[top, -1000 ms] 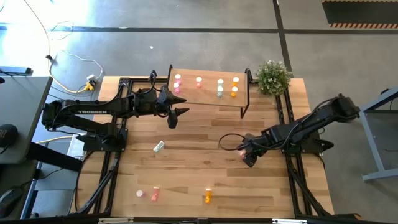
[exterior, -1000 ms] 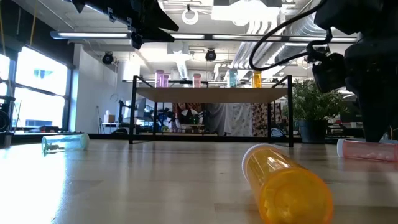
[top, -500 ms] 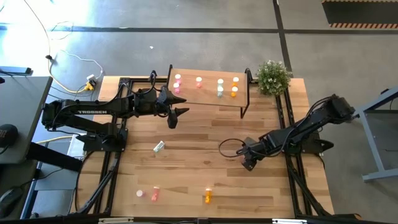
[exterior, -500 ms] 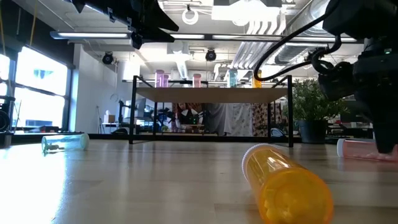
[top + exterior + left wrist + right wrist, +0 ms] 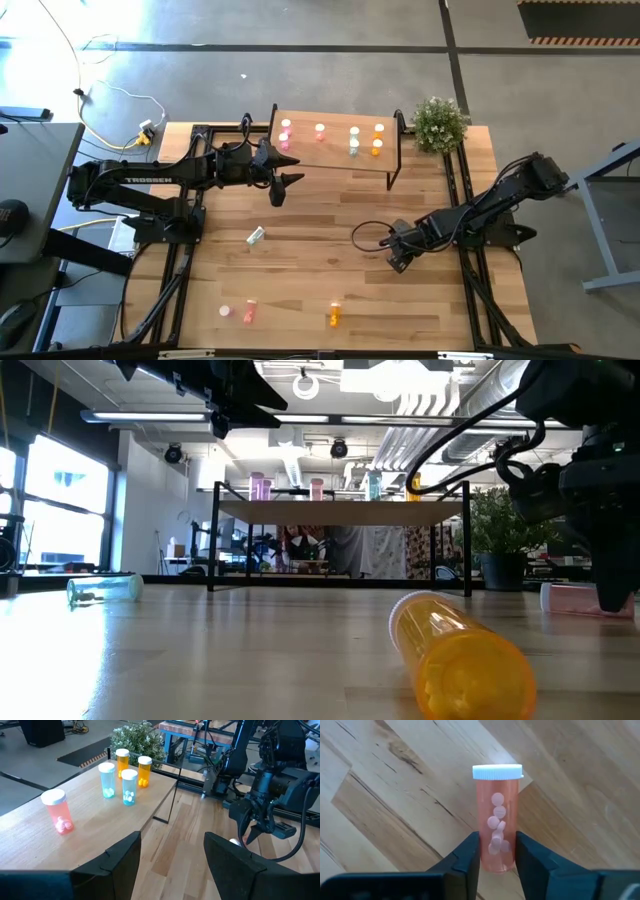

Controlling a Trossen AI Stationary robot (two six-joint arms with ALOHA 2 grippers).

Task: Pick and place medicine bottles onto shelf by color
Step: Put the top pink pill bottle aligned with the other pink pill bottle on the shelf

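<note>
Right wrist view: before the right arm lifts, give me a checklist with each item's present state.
1. Right gripper shut on the salmon-red translucent bottle with white cap: ok.
2. Fingers on the bottle's body, not its cap: ok.
3. Bottle lying on the wood-plank tabletop: ok.
4. Free space on the small light-wood shelf: ok.
5. Left gripper open near the shelf's left end, away from the pick: ok.
6. Grip firm enough for lifting: cannot tell.

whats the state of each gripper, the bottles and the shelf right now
right gripper: shut on salmon-red bottle, lying on the table
left gripper: open, empty, beside the shelf
shelf: several bottles upright on it
orange bottle: lying on its side
pale green bottle: lying on its side
</note>
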